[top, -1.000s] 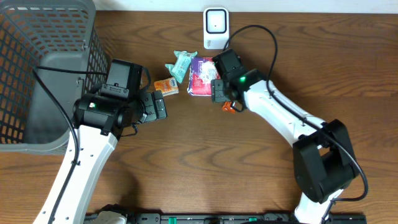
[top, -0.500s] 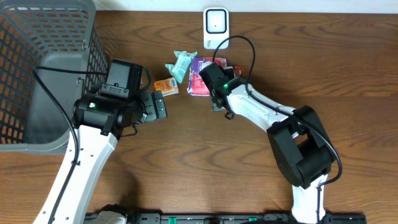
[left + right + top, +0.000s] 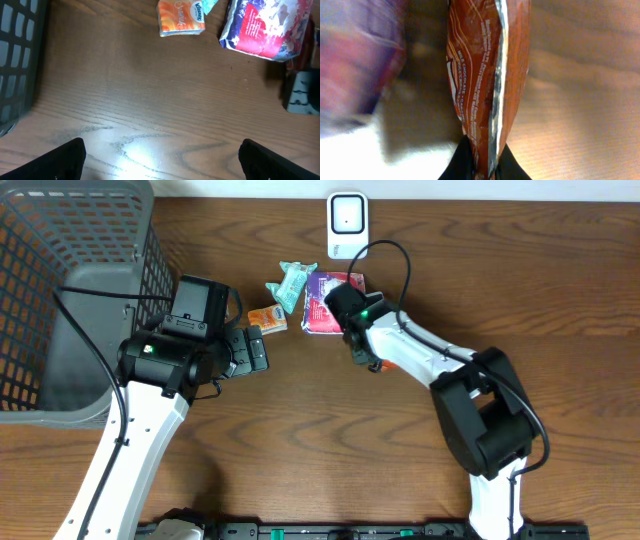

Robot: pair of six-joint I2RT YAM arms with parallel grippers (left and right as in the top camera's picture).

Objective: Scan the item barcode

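Right gripper (image 3: 481,167) is clamped on one end of a brown chocolate packet (image 3: 485,75). The packet sits just beside the red-purple pouch (image 3: 322,302), near the white scanner (image 3: 346,222) at the table's (image 3: 560,310) far edge. Left gripper (image 3: 162,160) is spread wide over bare wood, holding nothing.

Right half of table (image 3: 570,290) crossed by right arm, no easy pass; middle of near edge free. Left far corner blocked by tall gray mesh basket (image 3: 110,250). Far edge middle: white scanner (image 3: 346,220), with teal packet (image 3: 292,283), orange Kleenex pack (image 3: 267,319) and purple-red bag (image 3: 322,300) crowded in front of it. Right arm (image 3: 430,360) crosses diagonally to the cluster, right gripper (image 3: 481,166) pinching a chocolate wrapper (image 3: 485,75) there, closing that side. Left gripper (image 3: 167,162), jaws wide, has clear wood ahead up to the Kleenex pack.
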